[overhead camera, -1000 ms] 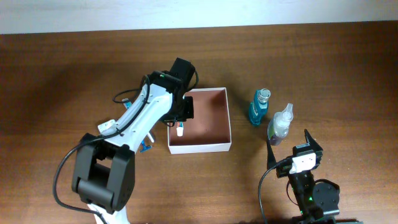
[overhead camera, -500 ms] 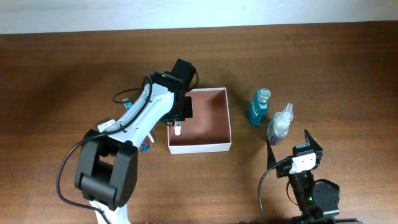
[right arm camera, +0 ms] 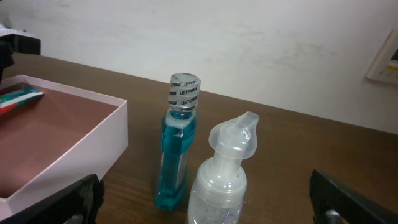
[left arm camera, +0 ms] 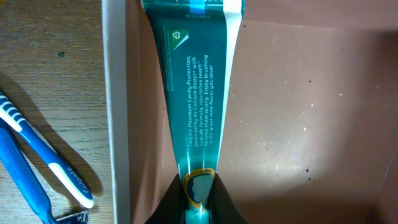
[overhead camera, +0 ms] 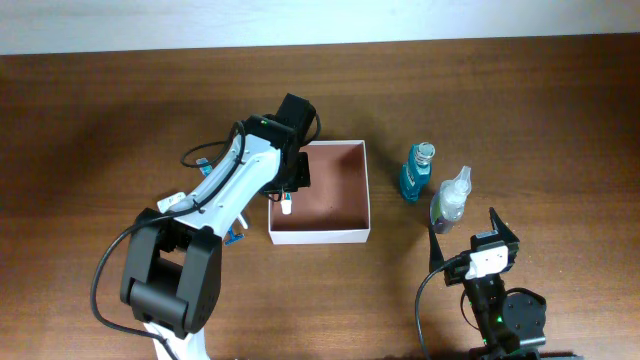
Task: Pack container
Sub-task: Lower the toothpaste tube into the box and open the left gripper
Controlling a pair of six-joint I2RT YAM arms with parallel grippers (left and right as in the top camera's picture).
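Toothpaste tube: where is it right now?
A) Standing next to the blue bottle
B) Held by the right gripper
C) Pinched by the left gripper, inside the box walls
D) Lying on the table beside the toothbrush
C: in the left wrist view the left gripper pinches the end of the toothpaste tube inside the container walls, while the toothbrush lies outside on the table.

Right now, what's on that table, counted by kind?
2 bottles: blue mouthwash bottle, clear pump bottle
1 toothpaste tube, held by the left gripper
1 toothbrush
1 blue razor, probably
1 container
Total: 6
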